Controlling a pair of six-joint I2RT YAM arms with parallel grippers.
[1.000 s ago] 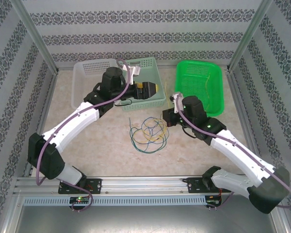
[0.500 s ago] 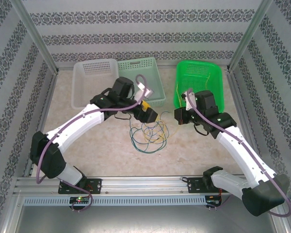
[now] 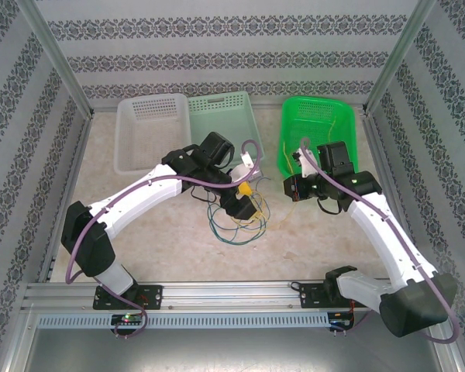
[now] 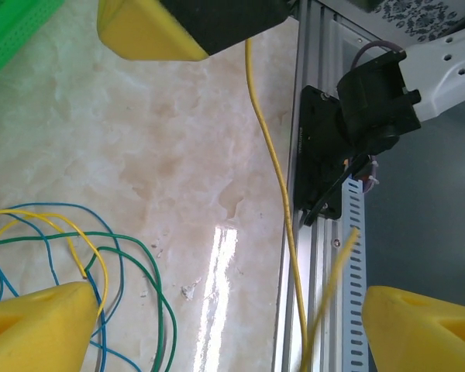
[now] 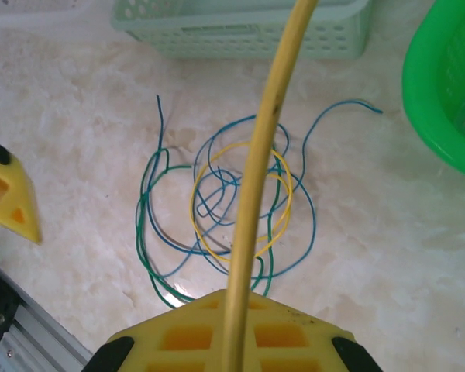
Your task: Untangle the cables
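Note:
The cables [image 3: 234,219] lie as a loose tangle of blue, green and yellow loops mid-table, also seen in the right wrist view [image 5: 236,198]. My right gripper [image 3: 294,187] hangs right of the tangle, by the green basket. In its own view it [image 5: 236,314] is shut on one yellow cable [image 5: 265,132] that runs up out of frame. My left gripper [image 3: 244,199] hovers just over the tangle. Its jaws [image 4: 232,329] stand open with nothing clamped. The slack yellow cable [image 4: 273,163] passes between the fingertips [image 4: 39,325], and tangle loops [image 4: 116,256] lie at the left.
Three baskets stand along the back: a clear one [image 3: 139,136], a mint one [image 3: 231,112] and a bright green one [image 3: 342,151]. The aluminium rail [image 3: 232,293] with the arm bases runs along the near edge. Metal posts and patterned walls close the sides.
My left arm swung from the mint basket down and right onto the tangle. My right gripper drew back toward the green basket, pulling the yellow cable with it.

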